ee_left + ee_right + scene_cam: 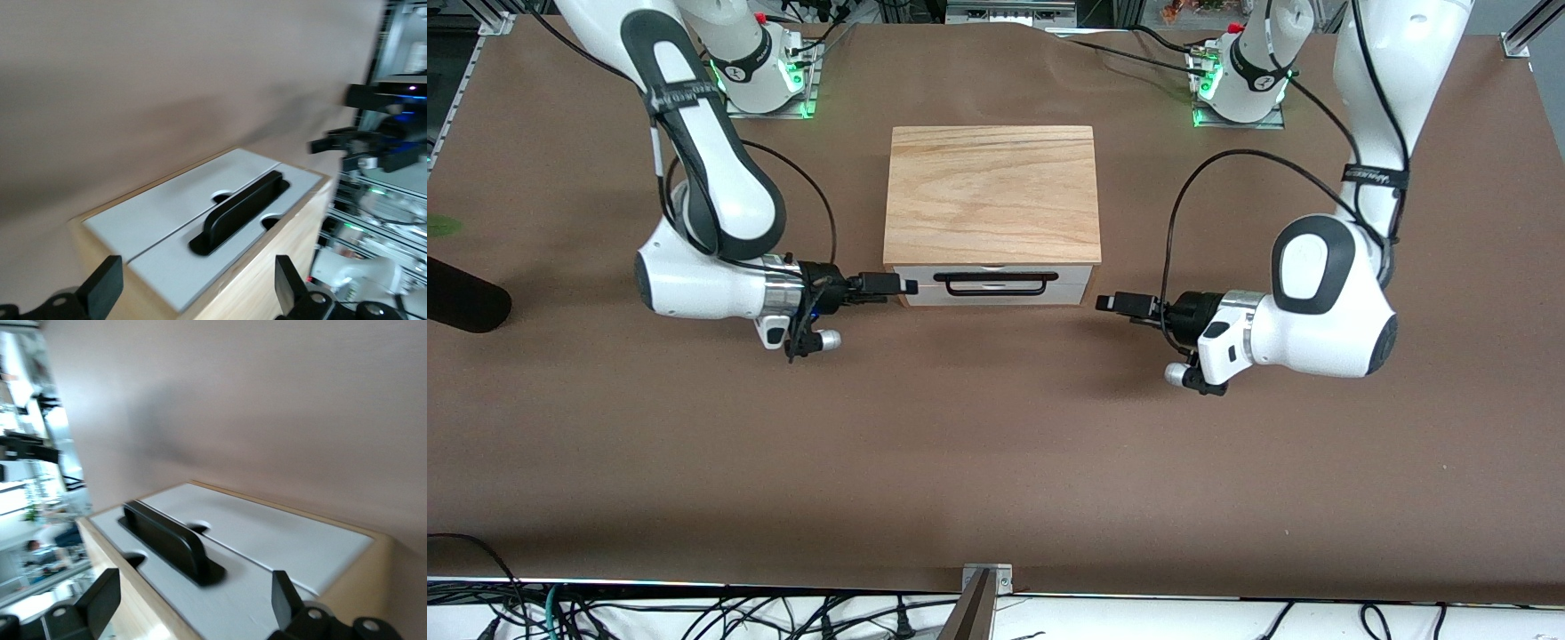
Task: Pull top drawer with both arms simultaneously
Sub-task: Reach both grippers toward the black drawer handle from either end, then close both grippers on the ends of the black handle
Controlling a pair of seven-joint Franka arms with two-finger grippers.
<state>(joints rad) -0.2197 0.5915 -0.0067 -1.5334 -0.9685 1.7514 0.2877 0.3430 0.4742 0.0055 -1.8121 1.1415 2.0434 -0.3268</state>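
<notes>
At mid-counter the top drawer (992, 286) sits closed in its wooden cabinet (992, 194). Left tool (1106, 303) and right tool (908, 286) flank its front corners, both spread, empty. Approach step; each must next reach the black handle (996, 284).

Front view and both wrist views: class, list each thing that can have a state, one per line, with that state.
Top drawer, white front with black wire loop handle: shut, handle ungripped.
Second white drawer front: shut.
Left gripper: fingers open, empty, beside the wooden cabinet.
Right gripper: fingers open, empty, at the cabinet's front corner.
</notes>
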